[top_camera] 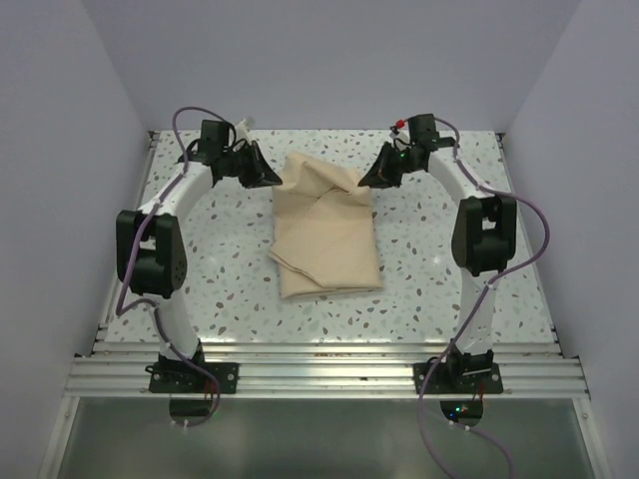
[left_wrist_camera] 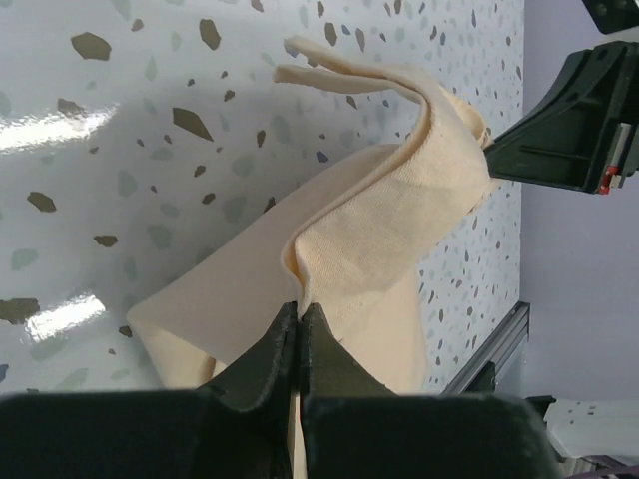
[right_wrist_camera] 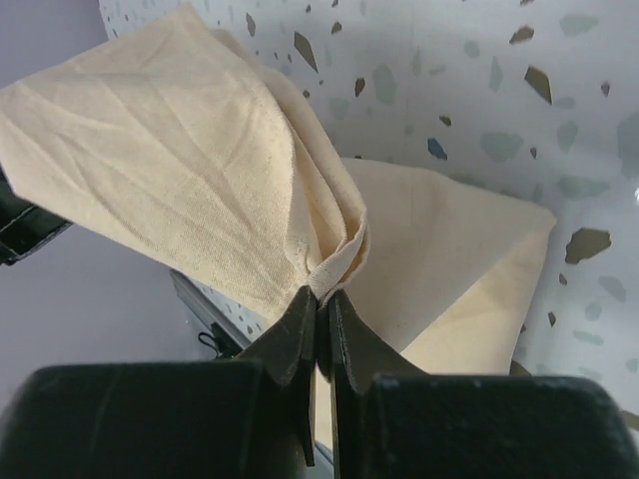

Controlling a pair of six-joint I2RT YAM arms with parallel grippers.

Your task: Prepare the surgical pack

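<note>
The tan-beige cloth (top_camera: 324, 235) of the surgical pack lies as a loose, roughly rectangular folded bundle, and the speckled desk (top_camera: 429, 269) shows on every side of it. The near part of the cloth rests flat, with one layer lying a little slantwise over another, so that a corner sticks out at its near left. The far edge of the cloth is lifted off the surface at its two corners. The left claw (top_camera: 268, 178) is at the far left corner of the cloth. In the left wrist view its two dark fingers are pressed together with a thin fold of fabric pinched between the tips, so it is closed on the cloth. The right claw (top_camera: 367, 180) is at the far right corner of the cloth, and the right wrist view shows the same grip: the fingers stand very narrow, almost touching, and a gathered bunch of fabric comes out from between the tips. Between the two pinched corners the cloth is creased, with folds running toward each claw. In the left wrist view the fabric rises from the pinched fold and curls over at the top, and the right claw appears at the opposite corner of the cloth. A metal rail (top_camera: 319, 374) runs on the near side of the cloth, past a bare strip of desk, and plain pale walls (top_camera: 329, 60) stand beyond its far side and on both flanks.
</note>
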